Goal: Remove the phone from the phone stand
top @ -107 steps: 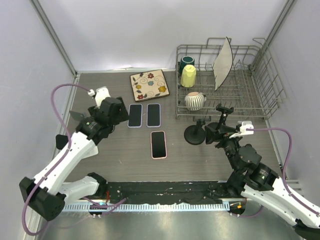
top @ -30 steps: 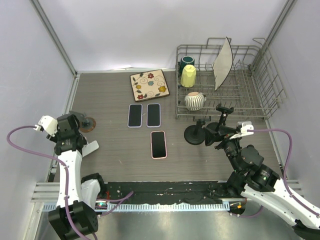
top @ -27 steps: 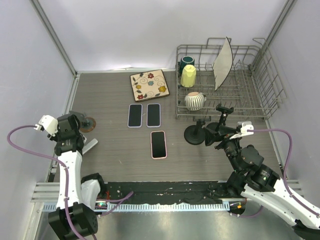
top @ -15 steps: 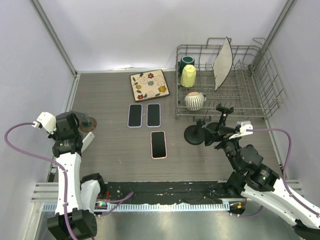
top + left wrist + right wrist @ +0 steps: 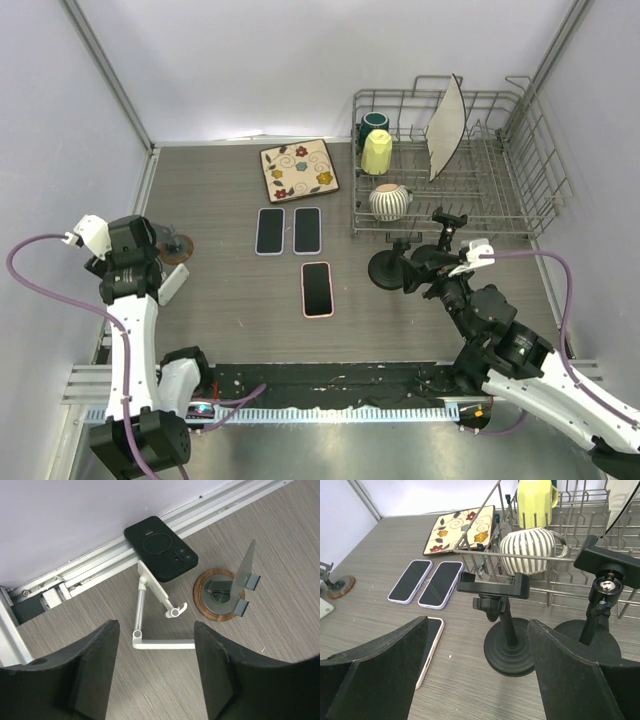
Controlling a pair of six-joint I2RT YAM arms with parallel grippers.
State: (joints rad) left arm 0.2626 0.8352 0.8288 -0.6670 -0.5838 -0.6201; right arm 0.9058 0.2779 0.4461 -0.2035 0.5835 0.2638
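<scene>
While left gripper (image 5: 156, 642) and right gripper (image 5: 477, 630) gape empty — advise closing squarely on black phone (image 5: 161, 548), twelve o'clock of white stand (image 5: 141, 610)

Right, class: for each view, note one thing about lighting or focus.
Top external: even light, a bright patch where the table meets the back wall. Left wrist: black phone and white stand sharp, the near fingers dark, with little detail. Right wrist: fingers equally dark, the black stand crisp.

The black phone (image 5: 161, 548) lay back-up against the wall rail (image 5: 95, 565). The white folding stand (image 5: 139, 611) lay toppled beside it, cradle touching the phone.
</scene>
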